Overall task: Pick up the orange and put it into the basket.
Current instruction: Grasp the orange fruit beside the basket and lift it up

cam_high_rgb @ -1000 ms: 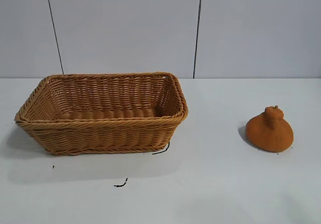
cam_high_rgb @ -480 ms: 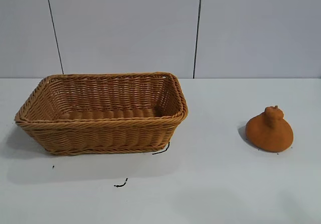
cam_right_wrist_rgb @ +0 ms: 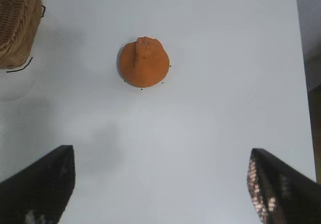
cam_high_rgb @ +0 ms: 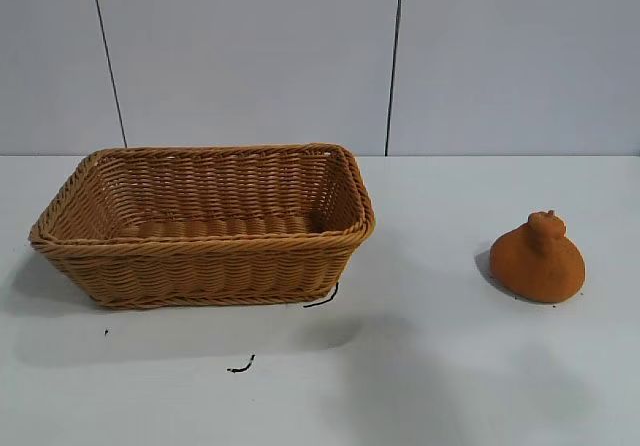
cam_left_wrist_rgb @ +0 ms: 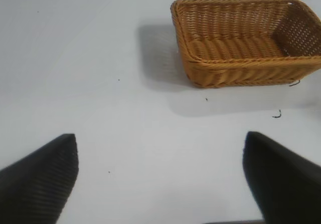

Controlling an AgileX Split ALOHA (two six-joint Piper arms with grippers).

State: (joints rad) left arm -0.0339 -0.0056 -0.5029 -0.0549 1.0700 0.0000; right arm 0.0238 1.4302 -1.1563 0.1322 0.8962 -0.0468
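The orange (cam_high_rgb: 538, 257) is a burnt-orange dome with a knob on top and sits on the white table at the right. It also shows in the right wrist view (cam_right_wrist_rgb: 144, 63). The tan wicker basket (cam_high_rgb: 205, 254) stands at the left and holds nothing; it shows in the left wrist view (cam_left_wrist_rgb: 235, 68) too. Neither gripper shows in the exterior view. My right gripper (cam_right_wrist_rgb: 161, 171) is open and empty, above the table, short of the orange. My left gripper (cam_left_wrist_rgb: 160, 158) is open and empty over bare table, away from the basket.
A corner of the basket (cam_right_wrist_rgb: 17, 28) shows in the right wrist view. Short black thread bits (cam_high_rgb: 240, 366) lie on the table in front of the basket. A grey panelled wall (cam_high_rgb: 320, 56) stands behind the table.
A soft shadow has appeared on the table in front, between the basket and the orange. The orange and the basket have not moved.
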